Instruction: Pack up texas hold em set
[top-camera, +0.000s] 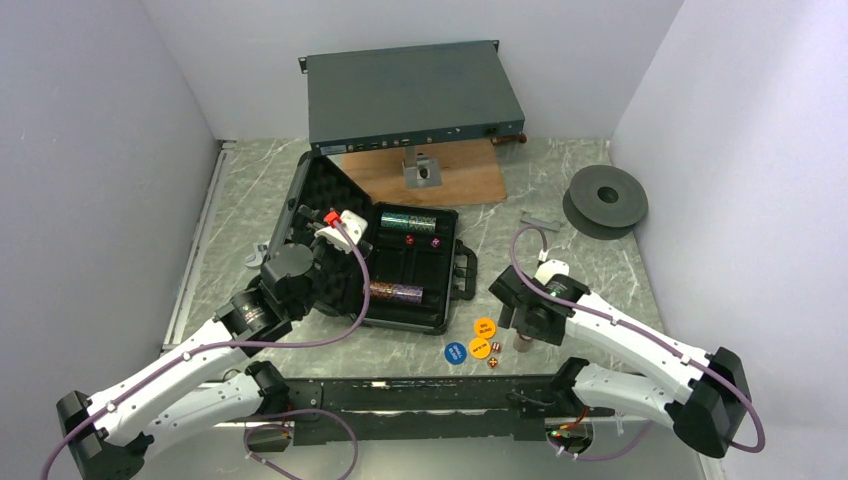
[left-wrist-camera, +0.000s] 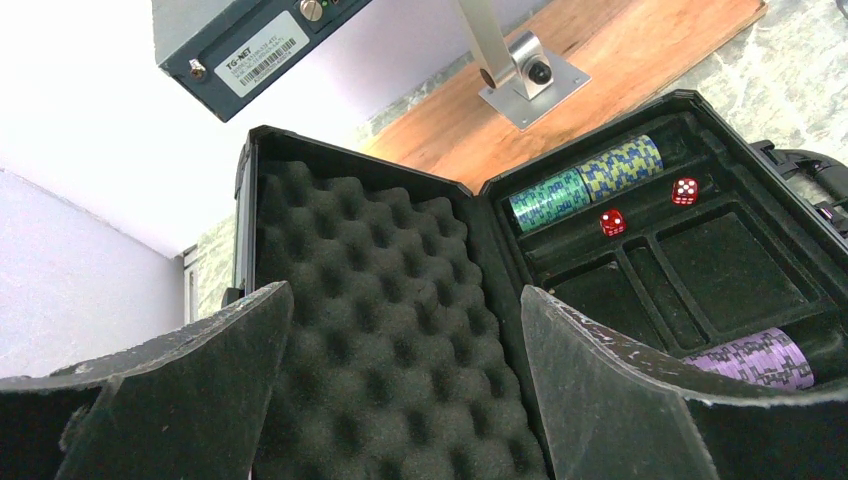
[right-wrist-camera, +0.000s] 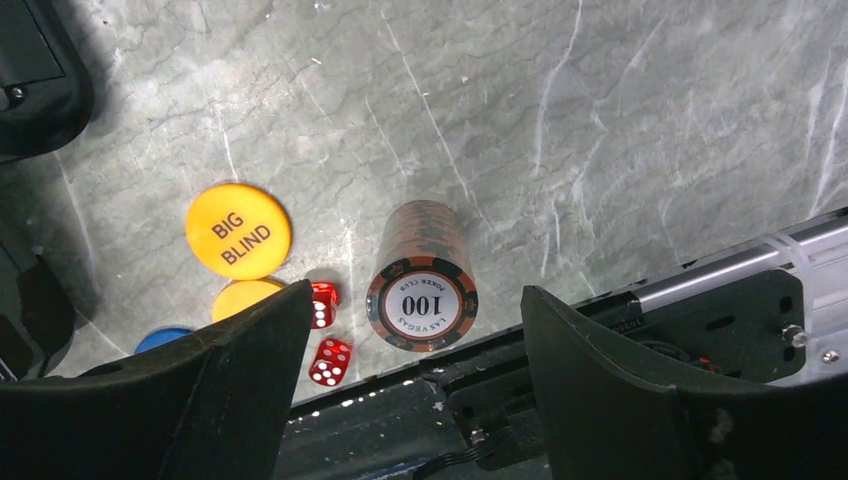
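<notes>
Spread wide, right gripper (right-wrist-camera: 413, 300) hangs over the orange 100-chip roll (right-wrist-camera: 422, 275) standing upright by the near edge of the counter (right-wrist-camera: 620, 120), where an off-centre squeeze could tip it into the red dice (right-wrist-camera: 324, 305) or burst it; left gripper (left-wrist-camera: 405, 295), likewise parted, faces the foam-lined case lid (left-wrist-camera: 380, 330).

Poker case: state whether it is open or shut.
Open: the case has its foam lid raised, showing chips and dice inside.
</notes>
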